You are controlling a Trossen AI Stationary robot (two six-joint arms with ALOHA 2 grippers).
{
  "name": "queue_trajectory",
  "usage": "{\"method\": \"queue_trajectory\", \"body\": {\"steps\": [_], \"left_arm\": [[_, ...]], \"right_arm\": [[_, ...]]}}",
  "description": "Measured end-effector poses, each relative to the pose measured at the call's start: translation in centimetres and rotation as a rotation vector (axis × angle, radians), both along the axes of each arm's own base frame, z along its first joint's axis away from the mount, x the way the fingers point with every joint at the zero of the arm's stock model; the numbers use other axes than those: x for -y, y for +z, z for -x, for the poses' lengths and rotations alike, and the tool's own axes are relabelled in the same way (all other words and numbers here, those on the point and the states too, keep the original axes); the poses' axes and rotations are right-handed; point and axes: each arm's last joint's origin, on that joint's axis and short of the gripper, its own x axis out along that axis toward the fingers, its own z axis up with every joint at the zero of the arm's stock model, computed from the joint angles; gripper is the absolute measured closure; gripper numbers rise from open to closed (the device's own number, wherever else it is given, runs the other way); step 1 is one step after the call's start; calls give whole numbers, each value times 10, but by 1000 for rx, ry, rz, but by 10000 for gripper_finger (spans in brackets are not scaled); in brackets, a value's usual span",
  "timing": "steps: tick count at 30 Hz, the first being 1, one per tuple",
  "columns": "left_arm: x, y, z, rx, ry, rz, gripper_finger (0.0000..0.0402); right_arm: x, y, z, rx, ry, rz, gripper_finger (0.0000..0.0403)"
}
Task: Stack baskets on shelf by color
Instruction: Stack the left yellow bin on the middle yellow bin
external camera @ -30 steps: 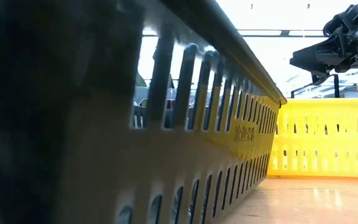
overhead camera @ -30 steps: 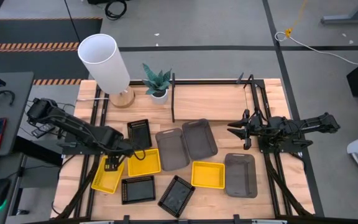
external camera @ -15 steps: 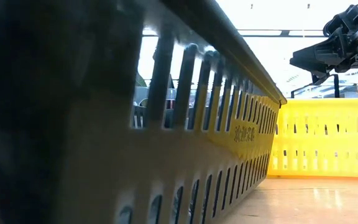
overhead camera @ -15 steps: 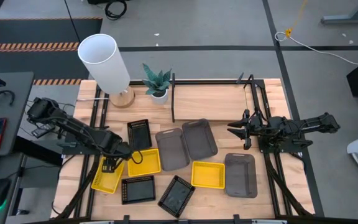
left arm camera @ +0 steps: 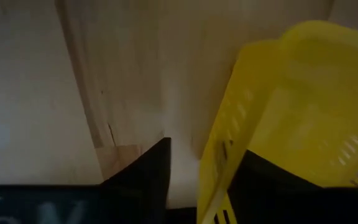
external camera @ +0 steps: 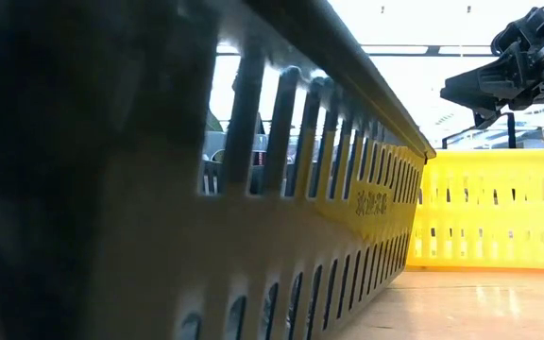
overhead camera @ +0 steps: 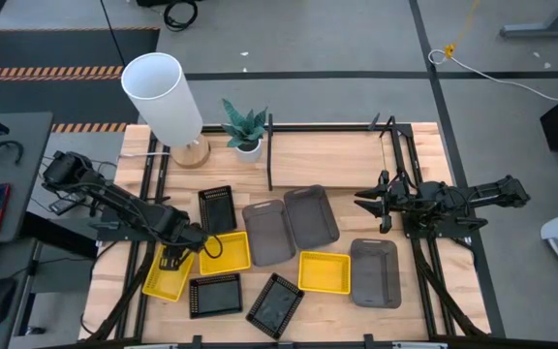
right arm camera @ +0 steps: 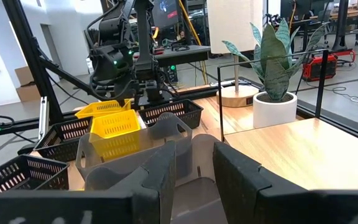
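Observation:
Three yellow baskets lie on the table: one at the near left (overhead camera: 166,279), one beside it (overhead camera: 227,253), one near the middle (overhead camera: 325,272). My left gripper (overhead camera: 173,257) is open and points down at the far end of the near-left basket (left arm camera: 303,118). One finger (left arm camera: 148,177) stands outside the wall (left arm camera: 219,158) and one (left arm camera: 272,183) stands inside. My right gripper (overhead camera: 364,202) is open and empty, hovering right of the grey baskets (overhead camera: 310,216). The shelf (overhead camera: 332,160) stands at the back. My left gripper stands astride the far end wall (left arm camera: 216,168) of the near-left yellow basket, coming from above. A gap shows between the outer finger and the wall. Whether the inner finger touches the wall I cannot tell. The basket rests on the table.
Three black mesh baskets (overhead camera: 217,206) (overhead camera: 215,295) (overhead camera: 275,304) and three grey baskets (overhead camera: 267,232) (overhead camera: 375,272) lie spread over the table's middle and front. A white lamp (overhead camera: 163,97) and a potted plant (overhead camera: 246,128) stand at the far left. A dark basket wall (external camera: 329,189) fills most of the low view.

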Motion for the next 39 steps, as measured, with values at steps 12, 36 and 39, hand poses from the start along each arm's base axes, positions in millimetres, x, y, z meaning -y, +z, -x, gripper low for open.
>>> {"method": "queue_trajectory", "body": {"steps": [12, 36, 39], "left_arm": [[1, 1, 1, -31, 13, 52, 392], [11, 87, -21, 52, -288, 111, 397], [13, 107, -30, 169, -402, 54, 394]], "right_arm": [[0, 0, 0, 1, 0, 0, 290], [0, 0, 0, 0, 0, 0, 290], [0, 0, 0, 0, 0, 0, 290]]}}
